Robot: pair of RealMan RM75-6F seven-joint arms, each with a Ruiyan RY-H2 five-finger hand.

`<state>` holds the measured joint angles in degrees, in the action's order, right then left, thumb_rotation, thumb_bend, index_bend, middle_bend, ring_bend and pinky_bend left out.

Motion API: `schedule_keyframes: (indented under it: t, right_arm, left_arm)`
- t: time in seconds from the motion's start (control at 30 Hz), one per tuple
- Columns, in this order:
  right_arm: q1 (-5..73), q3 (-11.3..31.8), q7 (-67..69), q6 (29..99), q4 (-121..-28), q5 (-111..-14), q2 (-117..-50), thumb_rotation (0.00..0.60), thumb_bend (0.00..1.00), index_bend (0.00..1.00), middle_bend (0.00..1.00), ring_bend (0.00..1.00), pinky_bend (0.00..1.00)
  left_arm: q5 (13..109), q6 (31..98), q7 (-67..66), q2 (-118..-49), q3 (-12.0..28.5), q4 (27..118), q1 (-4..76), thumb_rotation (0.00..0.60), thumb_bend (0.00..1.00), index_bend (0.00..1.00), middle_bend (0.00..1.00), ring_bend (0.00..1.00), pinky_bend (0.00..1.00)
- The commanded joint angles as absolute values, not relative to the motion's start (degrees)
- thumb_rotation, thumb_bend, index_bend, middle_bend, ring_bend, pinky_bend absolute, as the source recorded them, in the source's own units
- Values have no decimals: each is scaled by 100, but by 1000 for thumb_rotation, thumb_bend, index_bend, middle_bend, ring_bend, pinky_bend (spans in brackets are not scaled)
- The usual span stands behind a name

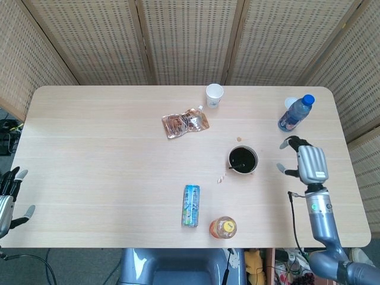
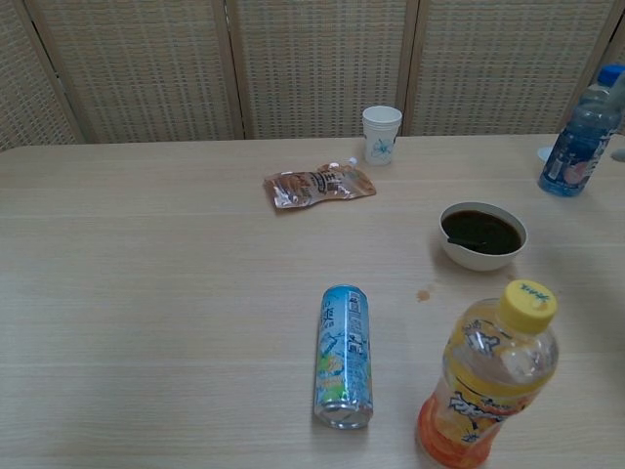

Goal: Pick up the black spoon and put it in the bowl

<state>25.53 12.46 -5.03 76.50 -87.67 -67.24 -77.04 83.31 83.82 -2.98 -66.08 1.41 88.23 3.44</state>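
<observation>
Fingers spread, both hands empty: right hand (image 1: 309, 162) beside bowl (image 1: 243, 159), left hand (image 1: 8, 196) over table's left edge | black spoon (image 2: 469, 240) seemingly inside | risk: arm clips water bottle (image 1: 295, 113)

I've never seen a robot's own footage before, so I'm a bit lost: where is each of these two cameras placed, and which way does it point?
Head view: sits high, looks steeply down on the whole table; shows the left hand and right hand, both open, holding nothing.
Chest view: sits low at the near edge, looks across toward the screens; hardly any of the robot shows.
Shared: bowl, lying can, orange bottle, paper cup.
</observation>
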Motion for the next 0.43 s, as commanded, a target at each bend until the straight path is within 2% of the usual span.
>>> schedule_keyframes:
  t: [0.03,0.17,0.27,0.43]
  right_arm:
    - [2151,1000,-881,8142,-8946,-7003,-7586,600,159,423,310,252,417]
    - [1887,752,-1139,8331,-9028,-7140,-7461,600,159,336,198,128,291]
    - [1692,535,-1353,8429,-9115,-7257,-7372,600,159,305,150,70,218]
    - [1457,321,-1616,8546,-9251,-7404,-7361,600,160,275,111,27,167]
  left_arm:
    - [8344,8438,-332,-6630,149,8815,321,600,323,0,0,0,0]
    - [8377,8470,-380,-6643,128,8808,302,600,323,0,0,0,0]
    - [8453,8534,-434,-6659,86,8813,270,600,323,0,0,0,0]
    - [8612,8641,-496,-6681,11,8852,221,600,323,0,0,0,0]
